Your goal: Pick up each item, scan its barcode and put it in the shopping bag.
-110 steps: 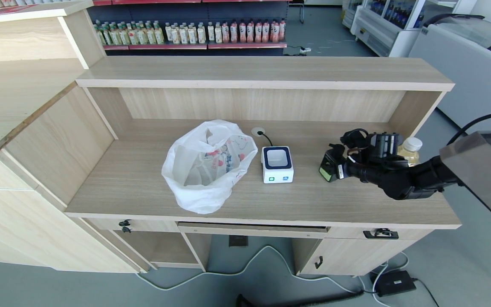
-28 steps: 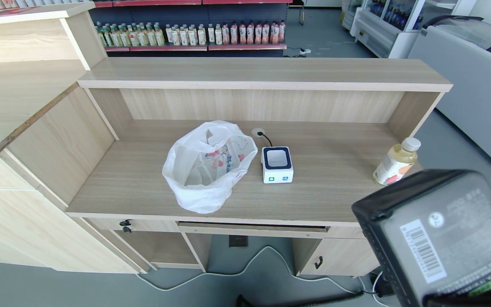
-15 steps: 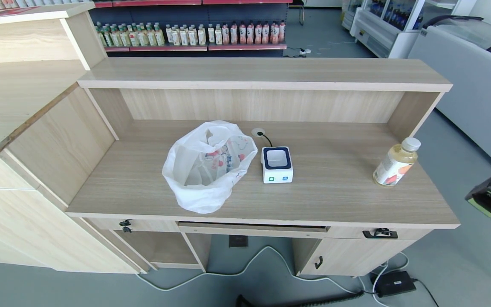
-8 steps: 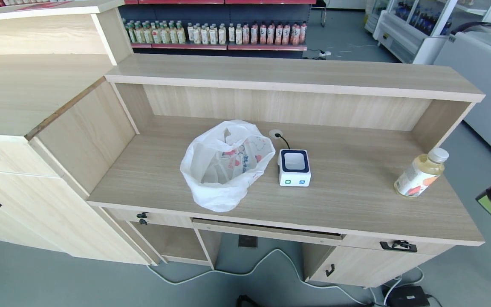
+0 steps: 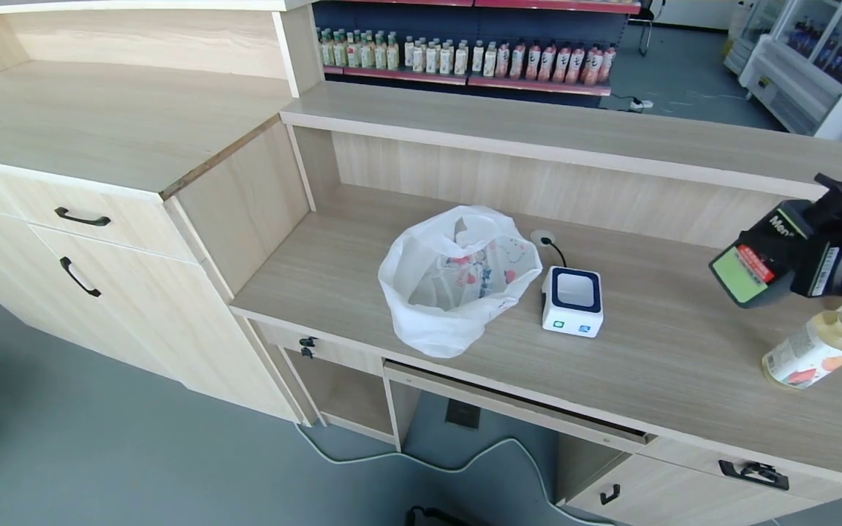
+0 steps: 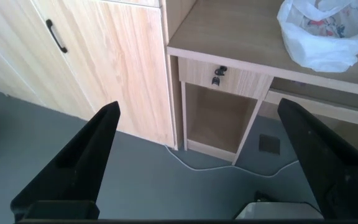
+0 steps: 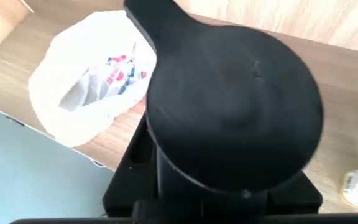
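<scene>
A black pump bottle (image 5: 761, 256) with a green label is held in the air over the right end of the counter, my right gripper (image 5: 827, 261) shut on it. In the right wrist view its black pump head (image 7: 229, 118) looms close. Just below it a juice bottle (image 5: 814, 348) with a white cap stands on the counter. The white scanner (image 5: 573, 300) sits mid-counter, and the white shopping bag (image 5: 457, 281) stands open to its left. My left gripper (image 6: 201, 162) is open above the floor in front of the counter, with the bag (image 6: 319, 31) farther off.
The wooden counter (image 5: 655, 365) has a raised back shelf and a side wall on the left. A cabinet with drawers (image 5: 77, 241) stands further left. A cable runs across the floor under the counter. Shelves of drinks line the back of the room.
The head camera has swung, shifting the whole scene rightward. Relative to the juice bottle, my right gripper has brought the black pump bottle from beyond the counter's right end up over it.
</scene>
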Robot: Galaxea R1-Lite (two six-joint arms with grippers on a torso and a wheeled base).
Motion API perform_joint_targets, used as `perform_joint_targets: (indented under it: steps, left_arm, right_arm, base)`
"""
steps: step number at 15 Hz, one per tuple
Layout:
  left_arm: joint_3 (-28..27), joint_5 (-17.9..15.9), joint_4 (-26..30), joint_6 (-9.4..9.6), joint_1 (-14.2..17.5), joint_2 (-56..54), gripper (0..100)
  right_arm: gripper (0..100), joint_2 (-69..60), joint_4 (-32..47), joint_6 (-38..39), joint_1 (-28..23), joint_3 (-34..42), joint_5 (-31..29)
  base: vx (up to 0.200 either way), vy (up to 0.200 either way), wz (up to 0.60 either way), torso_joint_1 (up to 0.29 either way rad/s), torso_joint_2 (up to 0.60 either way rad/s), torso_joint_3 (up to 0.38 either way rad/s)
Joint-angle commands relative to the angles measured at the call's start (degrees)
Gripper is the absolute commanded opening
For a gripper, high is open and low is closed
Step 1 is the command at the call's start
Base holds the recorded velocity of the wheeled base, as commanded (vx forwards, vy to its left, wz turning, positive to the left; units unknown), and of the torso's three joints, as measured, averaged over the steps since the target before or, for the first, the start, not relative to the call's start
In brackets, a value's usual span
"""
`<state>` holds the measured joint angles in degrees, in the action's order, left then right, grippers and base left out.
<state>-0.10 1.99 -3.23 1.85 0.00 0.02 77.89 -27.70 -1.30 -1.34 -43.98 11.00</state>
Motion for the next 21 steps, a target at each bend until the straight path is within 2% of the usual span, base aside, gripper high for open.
perform_joint_targets:
  steps: [1, 4, 6, 10, 14, 17, 21]
  left_arm:
    - [0.1, 0.03, -0.02, -0.01, 0.0, -0.02, 100]
    - [0.01, 0.03, -0.02, -0.01, 0.0, -0.02, 100]
    - [0.1, 0.03, -0.02, -0.01, 0.0, -0.02, 100]
    - [0.01, 0.03, -0.02, -0.1, 0.0, -0.02, 100]
    - [0.1, 0.03, -0.02, -0.01, 0.0, -0.02, 100]
    - [0.01, 0.03, -0.02, -0.01, 0.0, -0.02, 100]
    - [0.01, 0.03, -0.02, -0.01, 0.0, -0.02, 100]
  right_arm:
    - [0, 19.32, -3.68, 10.71, -1.47, -12.79, -0.19]
    - [0, 28.46, -3.24, 21.26, -0.24, -19.74, 1.05]
    - [0, 31.89, -3.24, 24.86, -0.15, -20.97, 3.07]
    - [0, 35.49, -3.59, 24.6, -0.07, -21.23, 8.96]
    - [0, 38.04, -3.24, 23.45, 1.6, -25.19, 8.96]
    - [0, 39.8, -3.42, 18.27, 3.19, -25.1, 8.6]
    - [0, 41.38, -3.77, 17.48, 4.42, -25.8, 7.72]
  base:
    - [0.0, 0.0, 0.0, 0.0, 0.0, 0.0]
    - [0.0, 0.0, 0.0, 0.0, 0.0, 0.0]
    - [0.0, 0.0, 0.0, 0.0, 0.0, 0.0]
    - [0.0, 0.0, 0.0, 0.0, 0.0, 0.0]
    - [0.0, 0.0, 0.0, 0.0, 0.0, 0.0]
    - [0.0, 0.0, 0.0, 0.0, 0.0, 0.0]
    - [0.0, 0.0, 0.0, 0.0, 0.0, 0.0]
